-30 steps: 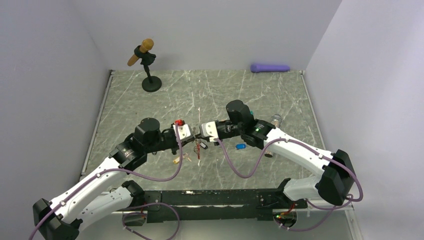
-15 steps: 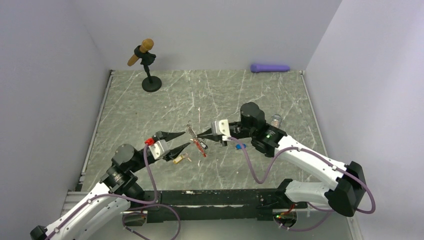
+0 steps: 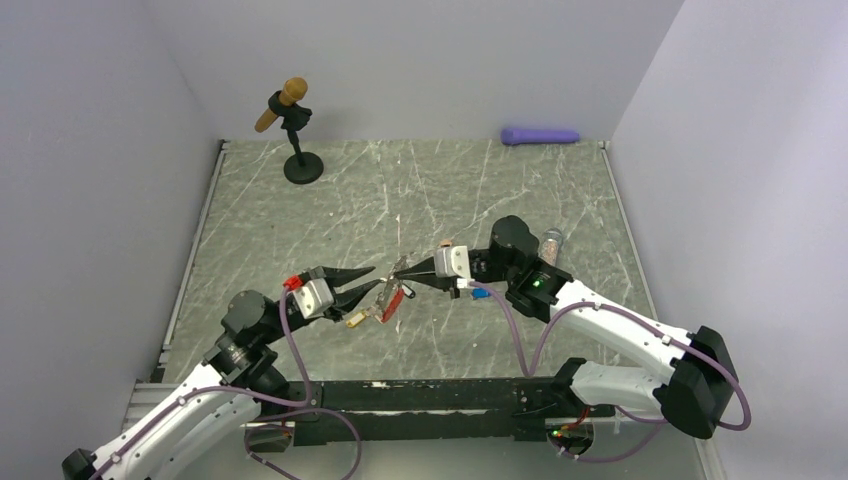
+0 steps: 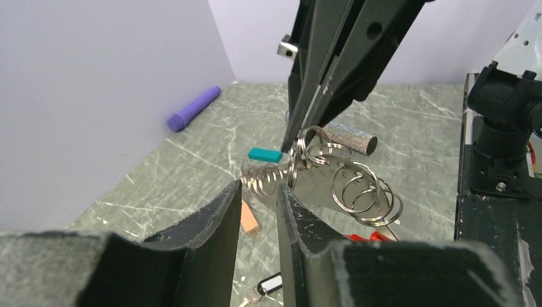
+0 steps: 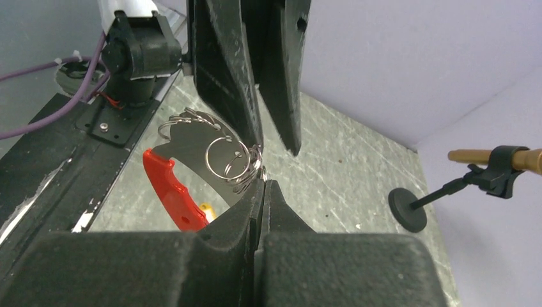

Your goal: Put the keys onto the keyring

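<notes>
From above, the left fingers point(image 3: 350, 271) stand apart, their tips just short of the right fingers point(image 3: 420, 268), which meet tip to tip over the middle of the surface point(image 3: 300, 215). The keyring point(image 3: 390, 297) hangs between the two arms, a tangle of silver rings with a red clip below. A yellow-tagged key point(image 3: 353, 320) lies just beside it and a blue tag point(image 3: 481, 293) shows under the right wrist. A microphone on a stand point(image 3: 291, 120) and a purple cylinder point(image 3: 540, 135) sit at the far edge.

The left wrist view shows more: the right fingers point(image 4: 326, 70) come down pressed together on the silver rings of the keyring point(image 4: 358, 192). A coil of rings reaches into the gap at the tips of the left fingers point(image 4: 211, 224); whether it touches them I cannot tell. Beyond lie a teal block point(image 4: 264, 154), a tan block point(image 4: 248, 217) and a black-tagged key point(image 4: 267, 284).

The right wrist view shows the right fingers point(image 5: 236, 224) clamped on looped rings, with the red clip point(image 5: 169, 192) curving below.
</notes>
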